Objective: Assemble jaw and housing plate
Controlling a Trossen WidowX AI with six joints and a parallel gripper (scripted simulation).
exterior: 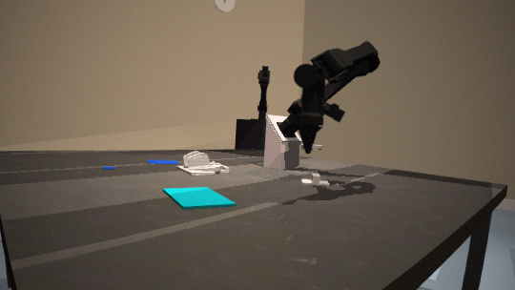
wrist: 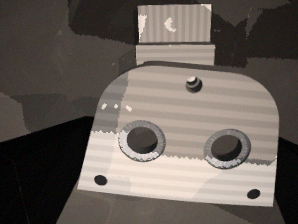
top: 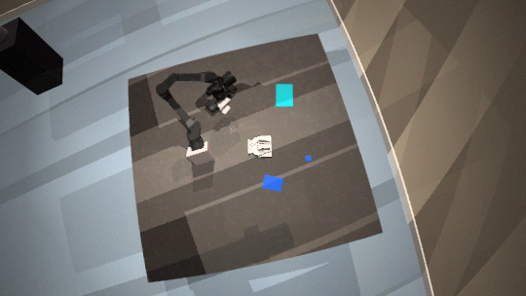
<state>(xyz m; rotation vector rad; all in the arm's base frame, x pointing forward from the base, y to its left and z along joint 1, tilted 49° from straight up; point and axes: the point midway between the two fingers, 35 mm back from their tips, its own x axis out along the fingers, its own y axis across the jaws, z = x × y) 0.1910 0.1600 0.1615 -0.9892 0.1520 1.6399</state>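
Note:
The pale housing plate (wrist: 185,112) (exterior: 316,147) (top: 224,103) has two large ringed holes. My gripper (wrist: 179,135) (exterior: 309,151) is shut on it by its side edges, and it hangs above the table. A small pale stand (wrist: 174,24) (exterior: 315,180) (top: 226,111) is on the table below it. The white gripper mechanism (top: 260,146) (exterior: 197,163), a base with jaws, sits on the table away from my gripper. Its jaws, pins and gear teeth are too small to tell how they sit.
A cyan pad (top: 284,95) (exterior: 199,197) lies on the table (top: 336,195) beyond the mechanism. A blue pad (top: 273,183) (exterior: 162,162) and a small blue square (top: 308,158) (exterior: 109,168) lie on its other side. The arm's pale pedestal (top: 201,157) (exterior: 275,153) stands nearby.

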